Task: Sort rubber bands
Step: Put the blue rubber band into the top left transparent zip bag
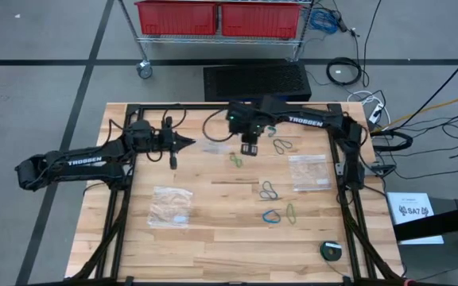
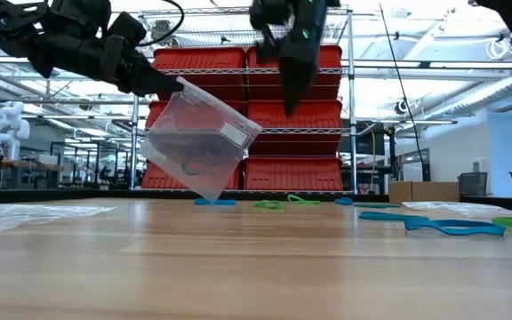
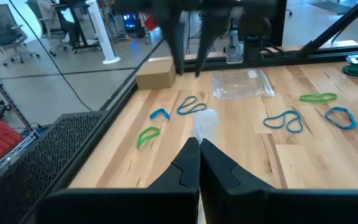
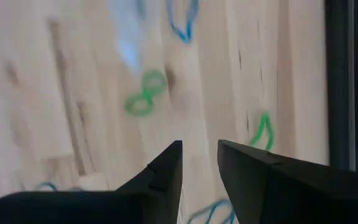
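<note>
**Left gripper holds a bag aloft; bands lie loose**

The left gripper (image 2: 172, 84) is clamped on a clear plastic bag (image 2: 198, 138) hanging above the table (image 1: 213, 230). The right gripper (image 1: 249, 148) hovers nearby, fingers slightly parted and empty. Rubber bands (image 1: 270, 191) lie scattered on the table's right half.

The left arm reaches in from the table's left edge and stretches rightward over its far half, raised off the surface, its wrist level and the left gripper (image 1: 188, 143) with its two dark fingers (image 3: 188, 163) pressed together, pinching the corner of a clear plastic bag (image 2: 198, 138). The right arm folds in from the far right corner, its wrist turned straight down over the far middle, and the right gripper (image 1: 249, 149) hangs above the wood with a narrow gap between its fingers (image 4: 166, 168), nothing between them.
</note>
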You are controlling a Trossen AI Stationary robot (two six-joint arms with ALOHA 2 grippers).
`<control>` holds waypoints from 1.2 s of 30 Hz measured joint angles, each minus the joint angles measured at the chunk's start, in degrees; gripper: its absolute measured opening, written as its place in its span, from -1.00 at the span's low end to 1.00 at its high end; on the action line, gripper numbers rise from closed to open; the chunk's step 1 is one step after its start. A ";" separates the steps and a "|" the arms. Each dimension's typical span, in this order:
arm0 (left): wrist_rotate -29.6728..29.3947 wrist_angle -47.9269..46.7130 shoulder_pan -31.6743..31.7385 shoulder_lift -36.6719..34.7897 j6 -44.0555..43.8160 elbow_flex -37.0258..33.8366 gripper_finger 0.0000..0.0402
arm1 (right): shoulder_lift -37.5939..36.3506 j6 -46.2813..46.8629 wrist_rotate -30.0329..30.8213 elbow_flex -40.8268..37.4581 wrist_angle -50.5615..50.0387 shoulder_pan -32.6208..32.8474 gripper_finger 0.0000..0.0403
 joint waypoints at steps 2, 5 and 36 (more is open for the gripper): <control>0.00 -0.10 0.00 -0.02 0.00 0.00 -1.00 | -2.78 0.91 -0.52 -7.34 3.37 -1.76 -0.53; -0.02 -0.07 0.00 -0.02 0.01 0.00 -1.00 | -7.87 3.14 -1.55 -19.83 10.19 -3.93 -0.53; -0.39 0.82 0.00 -0.02 -0.09 0.02 -1.00 | -17.40 16.88 3.22 -61.74 49.57 -16.23 0.44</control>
